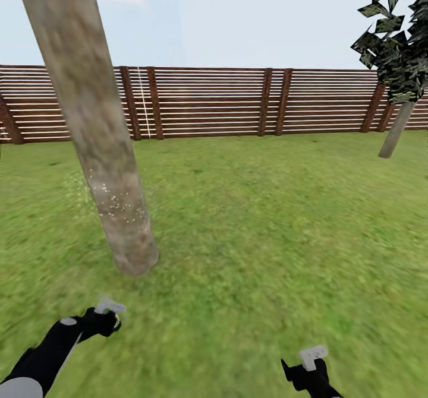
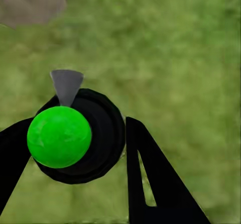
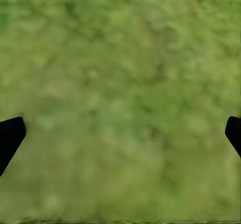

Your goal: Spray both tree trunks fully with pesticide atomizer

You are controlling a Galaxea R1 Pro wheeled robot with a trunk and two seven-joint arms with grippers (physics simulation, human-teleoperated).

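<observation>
The pesticide atomizer (image 2: 95, 148) is a black round body with a green ball on it and a grey nozzle. My left gripper (image 2: 78, 128) is shut on it, one black finger on each side. In the head view the left gripper (image 1: 104, 319) hangs low over the grass, with the nozzle end of the atomizer (image 1: 110, 306) toward the near tree trunk (image 1: 101, 148). That thick mottled trunk carries white specks on its lower part. A second tree (image 1: 397, 128) stands far right by the fence. My right gripper (image 1: 309, 365) is open over bare grass, with its fingertips (image 3: 10, 136) wide apart.
Green lawn (image 1: 267, 226) spreads in all directions. A brown slatted fence (image 1: 214, 101) closes the far side. The base of the near trunk (image 2: 30, 0) shows at the edge of the left wrist view.
</observation>
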